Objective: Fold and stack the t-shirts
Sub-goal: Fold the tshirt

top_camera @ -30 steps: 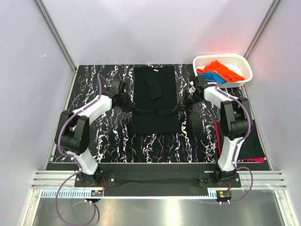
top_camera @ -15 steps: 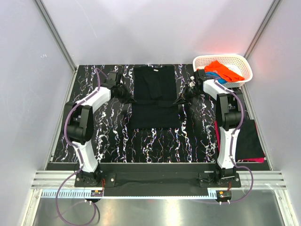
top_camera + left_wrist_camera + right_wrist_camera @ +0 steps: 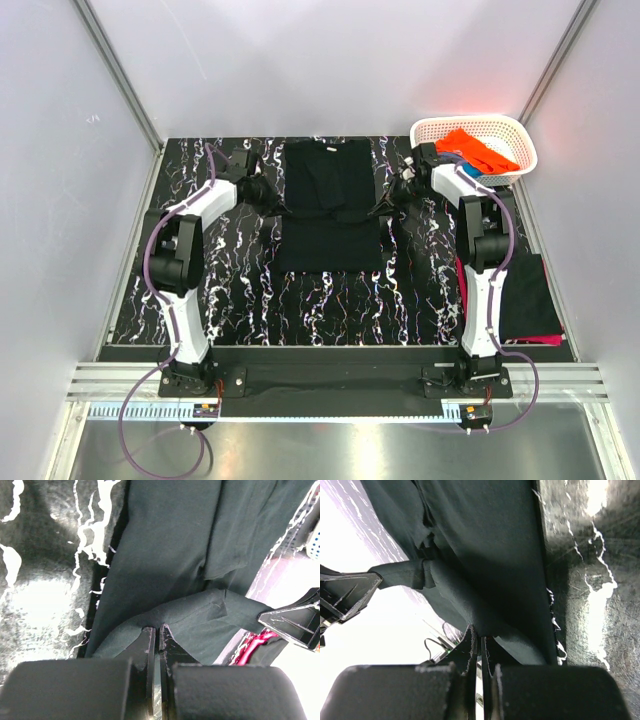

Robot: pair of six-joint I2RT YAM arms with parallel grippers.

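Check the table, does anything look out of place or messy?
Nothing spilled or damaged. The left gripper and right gripper pinch the large black t-shirt at its sides, mid-fold. The magenta shirt peeks out unevenly beneath the folded black shirt.

1. The spread t-shirt (image 3: pixel 328 205) is plain black.
2. The table (image 3: pixel 240 290) is black with white veins (marble-like).
3. The basket (image 3: pixel 522 135) is white lattice.
4. The orange shirt (image 3: pixel 478 148) is bright.
5. The folded shirt (image 3: pixel 530 295) is black, the magenta shirt (image 3: pixel 540 341) vivid.
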